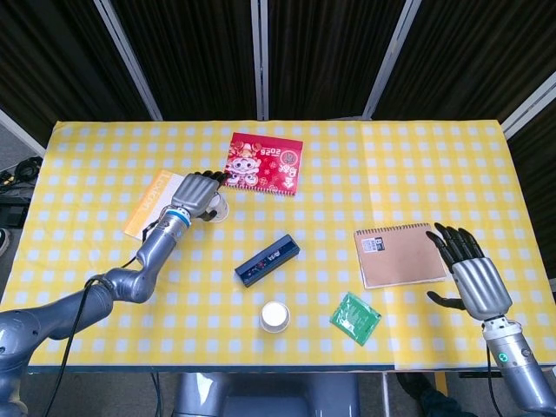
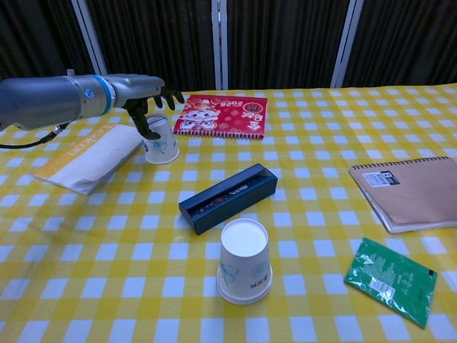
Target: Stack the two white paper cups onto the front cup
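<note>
Non-task clutter on the yellow checked tablecloth [image 2: 321, 107]: red 2026 calendar [image 2: 221, 114] far centre, lying flat. White-and-orange booklet [image 2: 86, 157] far left. Dark blue box [image 2: 228, 198] mid-table, lying diagonally. Brown spiral notebook [image 2: 414, 191] at the right edge. Green sachet [image 2: 390, 280] near right, close to the notebook. Black curtains [image 1: 330, 52] behind.

The left hand [image 2: 145, 94] is beside the rear paper cup [image 2: 160, 141] (upside down), thumb against its side; the front cup [image 2: 244, 261] stands well apart, toward the camera.
</note>
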Motion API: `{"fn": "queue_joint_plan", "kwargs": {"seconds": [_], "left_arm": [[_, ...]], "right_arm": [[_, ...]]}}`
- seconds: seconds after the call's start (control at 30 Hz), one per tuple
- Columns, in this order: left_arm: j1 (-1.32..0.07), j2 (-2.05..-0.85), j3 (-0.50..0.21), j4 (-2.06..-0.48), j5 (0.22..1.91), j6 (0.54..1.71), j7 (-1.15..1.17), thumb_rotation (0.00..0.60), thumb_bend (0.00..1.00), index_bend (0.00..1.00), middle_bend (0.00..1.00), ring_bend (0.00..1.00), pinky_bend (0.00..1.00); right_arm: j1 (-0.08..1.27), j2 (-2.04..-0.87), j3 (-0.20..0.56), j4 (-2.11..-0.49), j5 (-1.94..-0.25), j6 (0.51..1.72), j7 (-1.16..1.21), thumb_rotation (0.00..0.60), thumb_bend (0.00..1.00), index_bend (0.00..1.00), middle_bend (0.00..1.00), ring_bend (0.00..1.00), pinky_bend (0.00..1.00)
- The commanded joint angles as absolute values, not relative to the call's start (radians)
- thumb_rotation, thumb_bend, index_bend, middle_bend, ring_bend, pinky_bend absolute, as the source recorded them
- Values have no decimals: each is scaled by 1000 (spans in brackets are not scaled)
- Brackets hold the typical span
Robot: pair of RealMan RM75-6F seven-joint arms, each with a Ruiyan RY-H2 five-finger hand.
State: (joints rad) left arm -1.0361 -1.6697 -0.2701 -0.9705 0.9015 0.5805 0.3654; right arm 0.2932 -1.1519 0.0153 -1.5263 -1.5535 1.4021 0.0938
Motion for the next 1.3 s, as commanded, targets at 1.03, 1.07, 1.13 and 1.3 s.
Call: {"fn": "queue_joint_plan", "kwargs": {"seconds": [1.03,1.07,1.13,1.3], "left_arm": [[-884,-1264,-256,-1615,1208,863,158,600,339,430,431,399,521],[-879,-1245,-251,-1647,1236,867,148,600,339,430,431,399,521],[-871,-1220,-238,-1693,1283,875,132,600,338,430,431,399,521],[-854,-1180,-172,-1798,1447,884,83,600,338,440,431,399,521]], "right_arm": [[272,-1160,33,-1547,-1592,1413,55,600,0,0,0,0,0],[271,-1160,33,-1548,-1593,1415,53,600,0,0,0,0,0],[270,-1159,33,-1551,-1596,1418,51,600,0,0,0,0,0],[263,-1156,35,-1557,-1603,1429,46,600,0,0,0,0,0]]}}
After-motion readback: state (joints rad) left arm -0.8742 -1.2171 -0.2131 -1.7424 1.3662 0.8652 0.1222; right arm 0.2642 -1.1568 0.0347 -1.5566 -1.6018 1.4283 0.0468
